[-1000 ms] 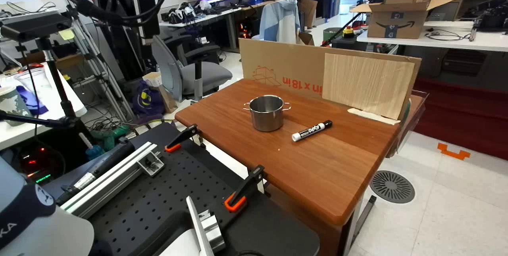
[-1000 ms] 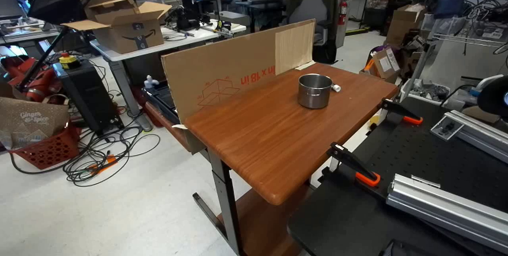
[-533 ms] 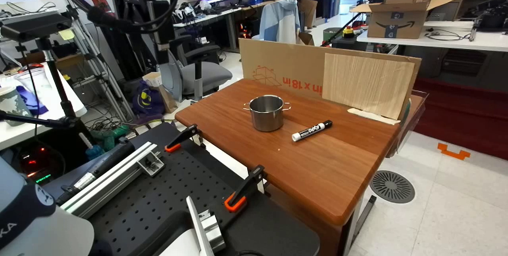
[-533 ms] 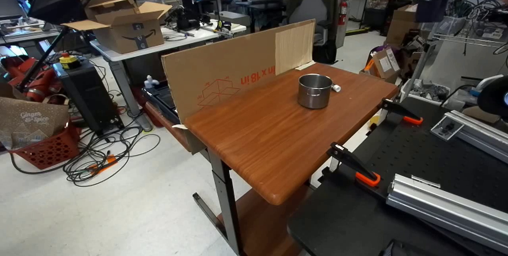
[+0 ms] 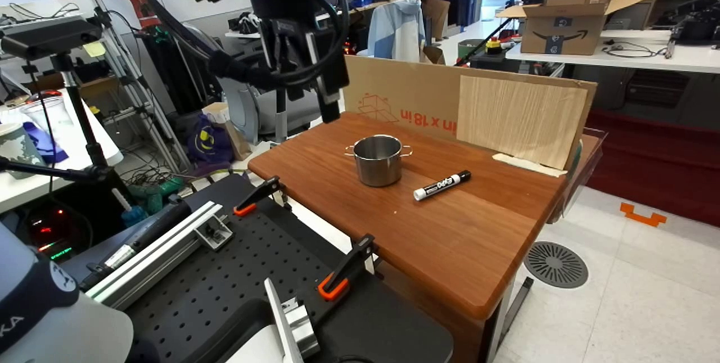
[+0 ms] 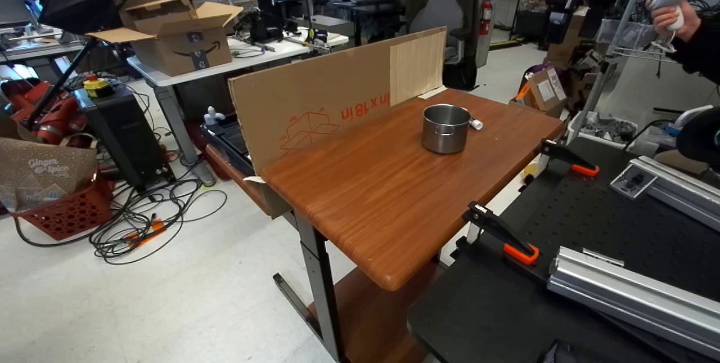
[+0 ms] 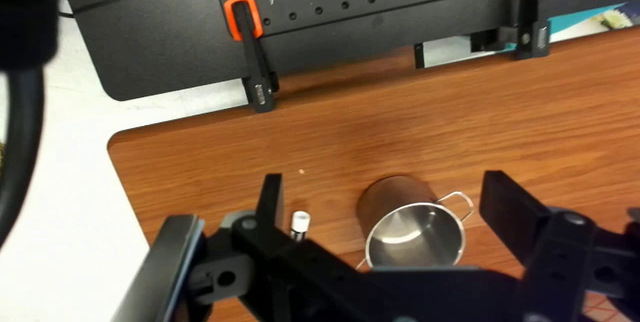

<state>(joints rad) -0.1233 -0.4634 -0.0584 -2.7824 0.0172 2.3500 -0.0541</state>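
Tabletop (image 5: 439, 231) — brown woodgrain under pot (image 5: 379, 170) — cluttered, pale-floored room (image 6: 169, 295)

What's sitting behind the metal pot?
In an exterior view, the marker lies behind the metal pot, its white end showing; the pot covers most of its length there.

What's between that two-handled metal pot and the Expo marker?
Only bare brown tabletop lies between the two-handled metal pot and the Expo marker, as an exterior view shows.
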